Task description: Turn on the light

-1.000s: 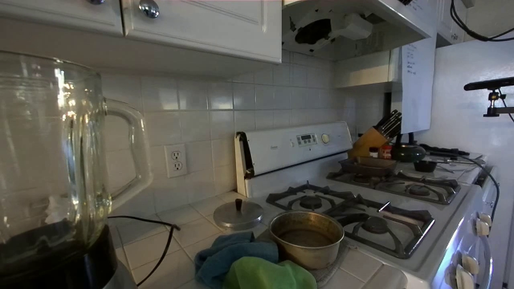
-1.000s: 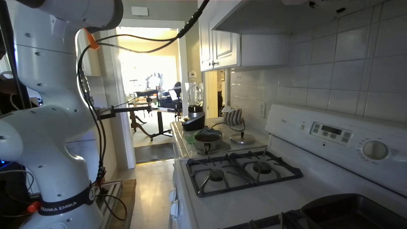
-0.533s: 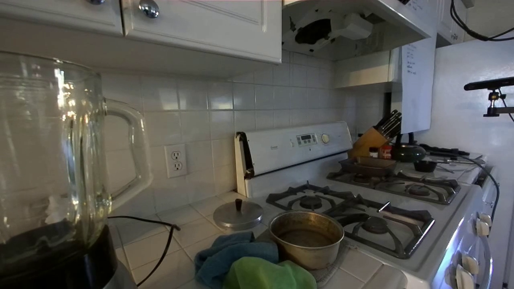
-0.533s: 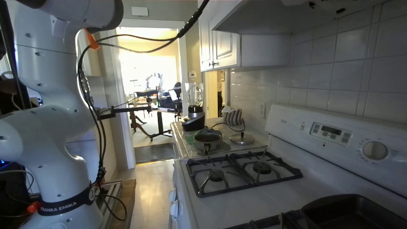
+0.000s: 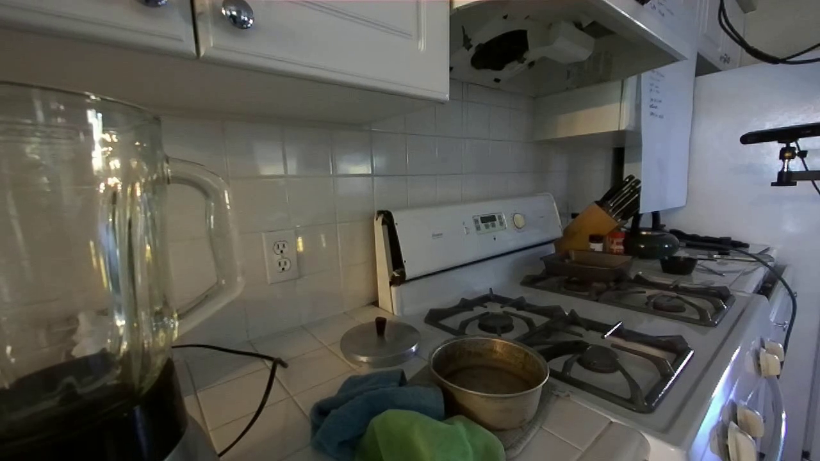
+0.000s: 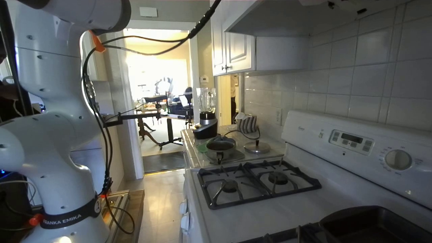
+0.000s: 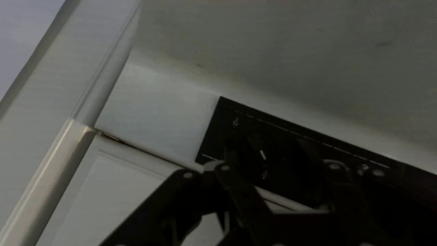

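Observation:
In the wrist view, a black control panel (image 7: 211, 141) is set in the white front of the range hood. A dark knob (image 7: 262, 153) with a short white line sits on it, with small bulb-like and star-like marks nearby. My gripper (image 7: 268, 147) comes in from below, jaws apart, one finger on each side of the knob. The picture is too dark to tell whether a finger touches it. The hood shows in both exterior views (image 5: 631, 29) (image 6: 280, 20), but the panel does not; my gripper's fingertips just show at the top edge of one. The arm (image 6: 50, 141) stands at the left in an exterior view.
A white stove (image 6: 229, 216) is below the hood, with a dark pan (image 6: 374, 219) on it. A pot (image 5: 490, 384), a lid (image 5: 381, 346) and a blender (image 5: 138, 243) stand on the counter. Wall cabinets (image 5: 320, 45) adjoin the hood.
Small warm reflections now show on the wall tiles near the outlet and in the blender glass, and bright spots on the robot base and stove back panel. The arm looks almost still.

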`<state>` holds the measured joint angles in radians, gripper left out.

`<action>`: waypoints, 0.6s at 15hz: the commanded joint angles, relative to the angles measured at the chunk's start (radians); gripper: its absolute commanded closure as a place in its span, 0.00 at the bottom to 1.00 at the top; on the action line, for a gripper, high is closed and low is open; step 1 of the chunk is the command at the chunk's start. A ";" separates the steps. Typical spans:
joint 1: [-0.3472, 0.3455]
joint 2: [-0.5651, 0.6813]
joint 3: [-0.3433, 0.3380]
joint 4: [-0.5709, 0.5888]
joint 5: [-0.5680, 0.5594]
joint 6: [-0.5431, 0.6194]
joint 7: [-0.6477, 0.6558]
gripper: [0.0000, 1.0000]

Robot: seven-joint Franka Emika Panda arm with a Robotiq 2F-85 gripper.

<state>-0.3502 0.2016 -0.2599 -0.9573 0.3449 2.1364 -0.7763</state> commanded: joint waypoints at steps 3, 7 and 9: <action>-0.011 0.016 0.007 0.028 0.035 0.015 -0.036 0.88; -0.012 0.018 0.006 0.031 0.033 0.016 -0.043 0.99; -0.012 0.018 0.005 0.029 0.032 0.016 -0.045 0.97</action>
<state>-0.3508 0.2010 -0.2601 -0.9508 0.3455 2.1376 -0.7946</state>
